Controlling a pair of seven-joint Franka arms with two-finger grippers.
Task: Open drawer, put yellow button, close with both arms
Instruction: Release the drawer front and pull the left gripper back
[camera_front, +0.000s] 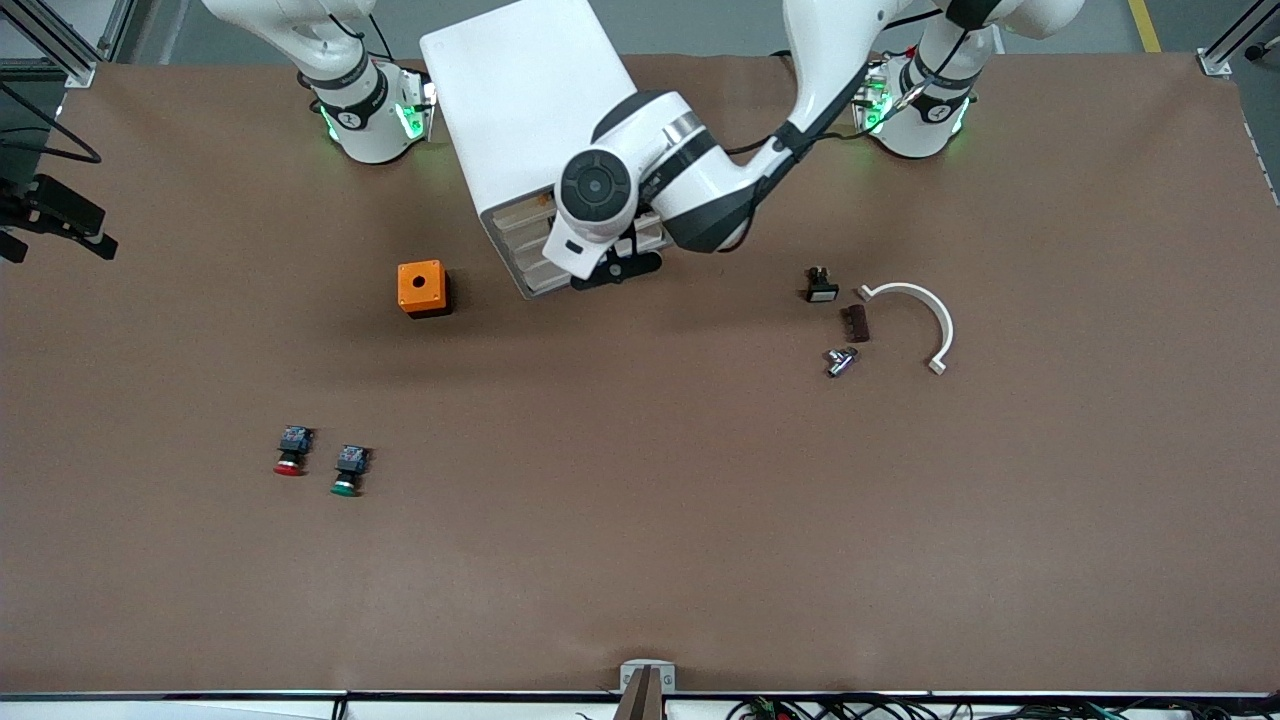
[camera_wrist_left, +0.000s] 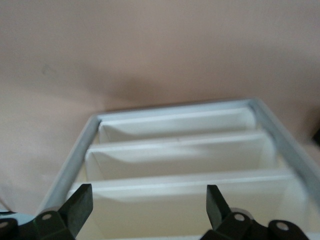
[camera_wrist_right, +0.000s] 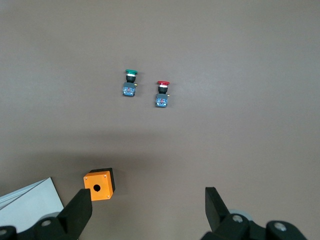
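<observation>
Non-task stuff on the brown table (camera_front: 640, 560): an orange box (camera_front: 421, 287) with a hole on top, red button (camera_front: 291, 452) and green button (camera_front: 348, 471) side by side nearer the front camera, plus a white curved bracket (camera_front: 925, 312), small black switch (camera_front: 820, 286), dark block (camera_front: 856, 323) and metal fitting (camera_front: 840, 360) toward the left arm's end.

Big table with a plain brown matte cover (camera_front: 640, 560) fills pretty much everything, evenly lit from above. Grey floor (camera_front: 700, 25) past the top edge with a yellow line (camera_front: 1145, 25), and silver aluminium frame posts (camera_front: 1235, 45) at the corners
</observation>
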